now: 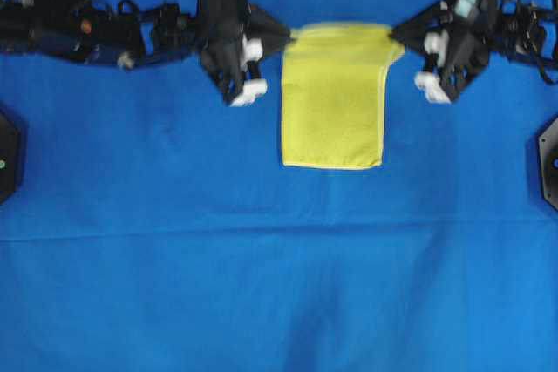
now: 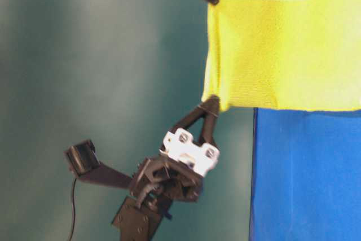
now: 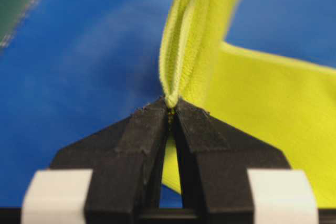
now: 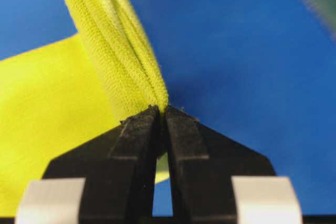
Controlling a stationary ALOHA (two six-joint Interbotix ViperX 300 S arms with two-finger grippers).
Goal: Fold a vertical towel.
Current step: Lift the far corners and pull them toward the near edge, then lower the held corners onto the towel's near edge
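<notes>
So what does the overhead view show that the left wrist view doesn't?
Only the overhead shows both arms: the left claw and right claw each pinch a top corner of the towel, whose whole outline lies over the blue cloth. Only the left wrist view shows the pinch up close: the jaws shut on a bunched, doubled hem. Both show the yellow-green towel, the left claw and the blue cloth.

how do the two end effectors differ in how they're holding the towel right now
The left end effector pinches the towel at its upper left corner; the right end effector pinches the upper right corner.

The left one comes in from the left of the overhead view, the right one from the right, so they mirror each other.

At the right one's side the towel's edge bulges outward; at the left one's side it hangs straight.

Shared: both are shut on bunched cloth, holding the top edge stretched between them.
</notes>
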